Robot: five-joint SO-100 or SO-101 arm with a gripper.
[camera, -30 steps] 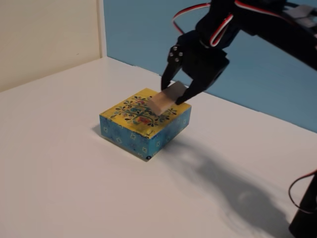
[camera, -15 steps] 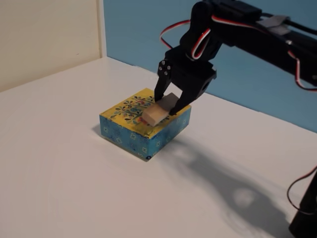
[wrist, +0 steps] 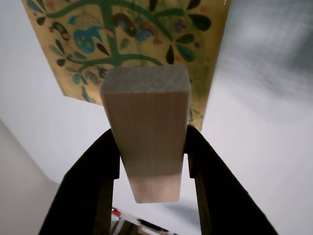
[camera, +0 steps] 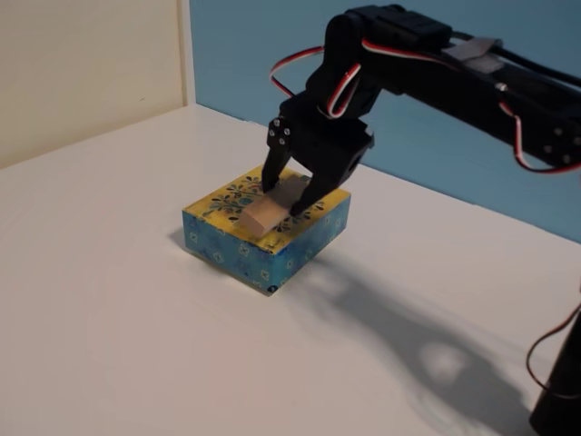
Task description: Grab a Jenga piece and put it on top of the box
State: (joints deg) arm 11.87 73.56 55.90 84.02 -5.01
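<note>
The box point(camera: 259, 238) has a yellow top with a tree-and-leaf pattern and blue patterned sides, and it rests on the white table. My gripper point(camera: 283, 193) hangs over its top, shut on the pale tan Jenga piece point(camera: 266, 211). The piece tilts downward, its lower end at or just above the box top; I cannot tell whether it touches. In the wrist view the Jenga piece point(wrist: 145, 132) sits clamped between both black fingers point(wrist: 93, 181), with the box's yellow top point(wrist: 195, 54) right behind it.
The white table point(camera: 118, 318) stretches wide around the box. A cream wall point(camera: 82, 64) stands at the back left and a blue wall point(camera: 254, 54) behind the arm. The arm's base point(camera: 558, 400) and a loose wire sit at the right edge.
The gripper has moved left and down with the Jenga piece, from the box's far right corner toward the middle of its top. The box stayed put.
</note>
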